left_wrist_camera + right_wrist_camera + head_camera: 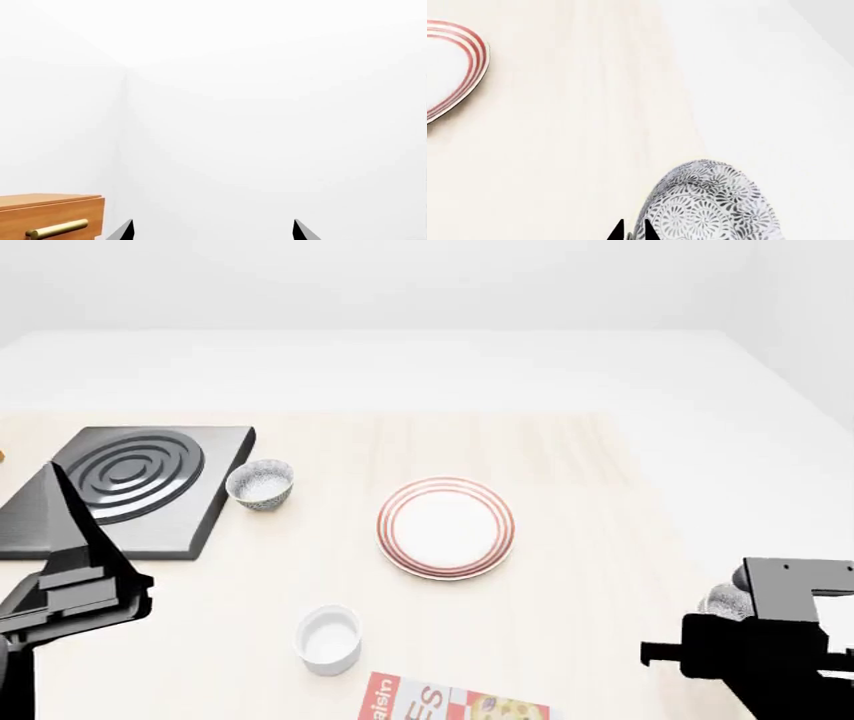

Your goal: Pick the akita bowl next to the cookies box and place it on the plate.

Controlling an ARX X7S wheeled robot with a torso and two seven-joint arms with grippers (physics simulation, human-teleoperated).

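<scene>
Currently you have, on the pale wood table: a black stove plate with raised rings, its near corner covered by your left arm. Next, the plate, white with red rings, nothing on it; your right wrist view catches only its edge. Next, the cookies box, red and white, cut off by the lower border of the head view; its lettering is only partly shown and not readable in full. Next, a plain white cup, nothing in it, just beyond the box. Next, a speckled bowl, white inside, nothing in it, beside the stove plate. Last, the akita bowl, near the table's right edge; in the head view only a sliver shows behind your right gripper. That gripper's tips sit narrow, at the bowl's rim; whether they pinch it you cannot tell. Your left gripper is spread wide, holding nothing, facing a white wall beside a wooden drawer with a brass handle.
</scene>
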